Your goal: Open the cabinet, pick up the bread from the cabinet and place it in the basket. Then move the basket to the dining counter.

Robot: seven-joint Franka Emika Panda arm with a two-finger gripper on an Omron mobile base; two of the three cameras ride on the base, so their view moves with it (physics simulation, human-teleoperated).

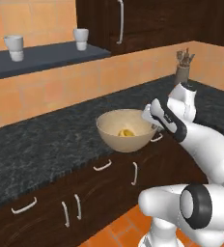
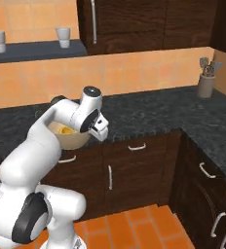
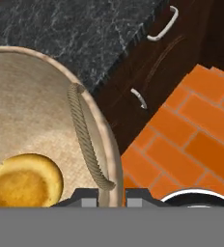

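The basket point(image 1: 126, 137) is a wide tan bowl held in the air at the front edge of the black-speckled worktop point(image 1: 46, 140), partly out over the drawers. The bread point(image 1: 126, 132), a golden-yellow lump, lies inside it. My gripper point(image 1: 150, 116) is shut on the basket's right rim. In the hand view the fingertips point(image 3: 90, 198) pinch the rim point(image 3: 109, 149) beside a rope handle point(image 3: 85, 140), with the bread point(image 3: 24, 181) at lower left. From the right base view the basket point(image 2: 73, 139) and bread point(image 2: 65, 130) sit behind my arm. The dark upper cabinet point(image 1: 133, 24) looks closed. The dining counter is out of view.
Two white cups point(image 1: 14, 47) point(image 1: 81, 38) stand on a grey wall shelf. A utensil holder point(image 1: 183, 67) sits at the back corner where the worktop turns right. Dark drawers and doors with white handles point(image 2: 137, 146) run below; orange tile floor point(image 3: 181, 144) lies beneath the basket's edge.
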